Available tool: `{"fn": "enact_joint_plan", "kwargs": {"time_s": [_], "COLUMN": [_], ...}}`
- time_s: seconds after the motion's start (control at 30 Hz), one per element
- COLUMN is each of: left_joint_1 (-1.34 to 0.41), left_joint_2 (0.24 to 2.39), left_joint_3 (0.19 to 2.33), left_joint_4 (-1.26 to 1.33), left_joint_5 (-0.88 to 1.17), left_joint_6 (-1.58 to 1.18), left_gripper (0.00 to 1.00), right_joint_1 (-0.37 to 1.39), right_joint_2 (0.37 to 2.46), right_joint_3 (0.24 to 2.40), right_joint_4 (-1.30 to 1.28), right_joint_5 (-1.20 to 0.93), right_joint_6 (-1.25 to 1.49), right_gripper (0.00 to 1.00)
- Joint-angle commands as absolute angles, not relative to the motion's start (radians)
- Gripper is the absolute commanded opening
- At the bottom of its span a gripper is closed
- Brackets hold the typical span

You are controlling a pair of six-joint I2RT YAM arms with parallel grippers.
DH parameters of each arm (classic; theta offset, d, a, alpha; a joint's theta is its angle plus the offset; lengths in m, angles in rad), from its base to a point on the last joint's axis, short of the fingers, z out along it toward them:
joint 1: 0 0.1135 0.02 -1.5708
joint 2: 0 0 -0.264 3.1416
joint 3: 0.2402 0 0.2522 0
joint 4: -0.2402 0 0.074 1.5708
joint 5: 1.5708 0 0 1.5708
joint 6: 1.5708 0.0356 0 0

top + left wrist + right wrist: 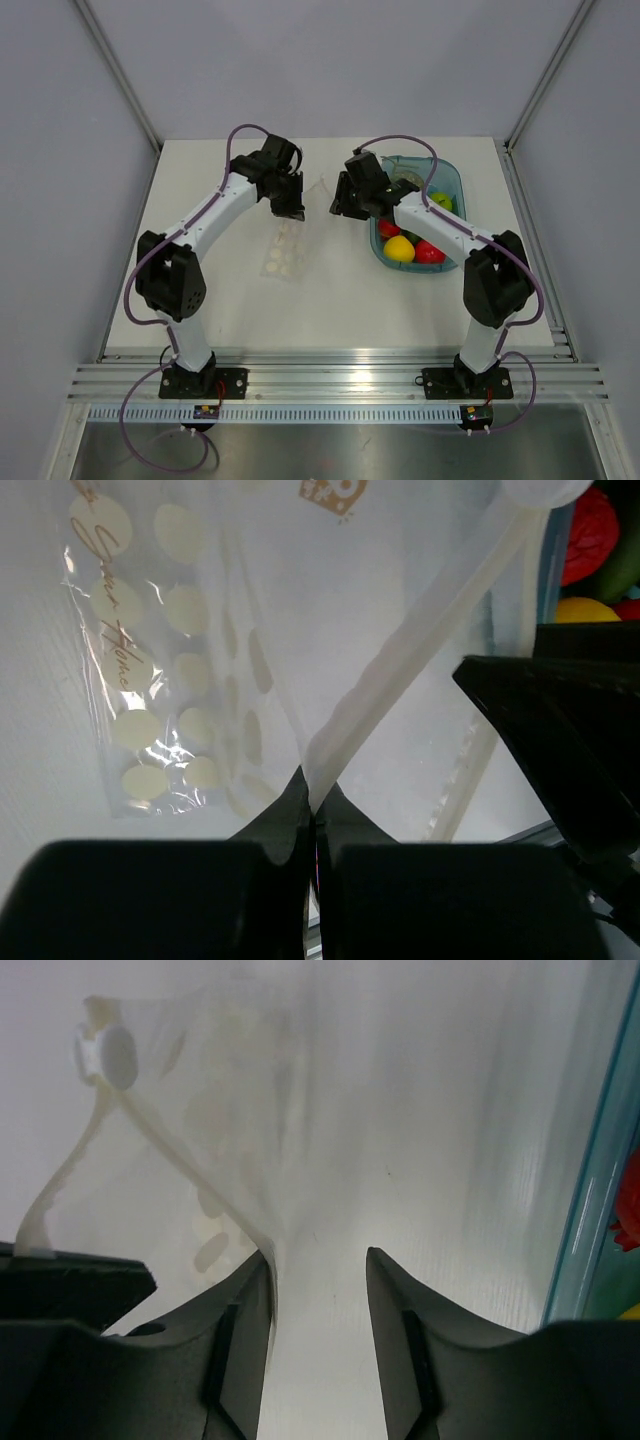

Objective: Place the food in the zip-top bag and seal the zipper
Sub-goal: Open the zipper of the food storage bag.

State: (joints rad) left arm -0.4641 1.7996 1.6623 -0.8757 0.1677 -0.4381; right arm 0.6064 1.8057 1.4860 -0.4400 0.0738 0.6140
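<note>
The zip-top bag, clear with cream dots, lies on the white table with its mouth end lifted. My left gripper is shut on the zipper, pinching the pale strip at its fingertips. In the left wrist view the dotted bag hangs down to the left. My right gripper is open beside the mouth; the bag film rests against its left finger, nothing pinched. The white zipper slider shows at upper left. The food sits in the blue tray: a yellow piece, red pieces and a green piece.
The blue tray's wall stands close to the right of my right gripper. Grey walls close in the table on the left, back and right. An aluminium rail runs along the near edge by the arm bases.
</note>
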Motion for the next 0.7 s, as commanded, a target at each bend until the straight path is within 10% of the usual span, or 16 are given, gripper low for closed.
{"fn": "enact_joint_plan", "kwargs": {"time_s": [0.0,0.47,0.67], "left_joint_1": [-0.474,-0.48,-0.479], "left_joint_2": [1.816,1.85,1.841], "left_joint_3": [1.703,1.758,1.73], "left_joint_4": [-0.865,-0.861,-0.845], "left_joint_5": [0.127,0.104,0.164], "left_joint_6": [-0.459,-0.505,-0.47], "left_gripper": [0.0,0.0,0.0], "right_joint_1": [0.6,0.618,0.629], "right_joint_2": [1.741,1.726,1.756], "right_joint_3": [1.474,1.436,1.439], "right_joint_4": [-0.442,-0.417,-0.399], "right_joint_5": [0.009,-0.126,-0.104], "right_joint_6": [0.6,0.595,0.633], "right_gripper": [0.49,0.48,0.11]}}
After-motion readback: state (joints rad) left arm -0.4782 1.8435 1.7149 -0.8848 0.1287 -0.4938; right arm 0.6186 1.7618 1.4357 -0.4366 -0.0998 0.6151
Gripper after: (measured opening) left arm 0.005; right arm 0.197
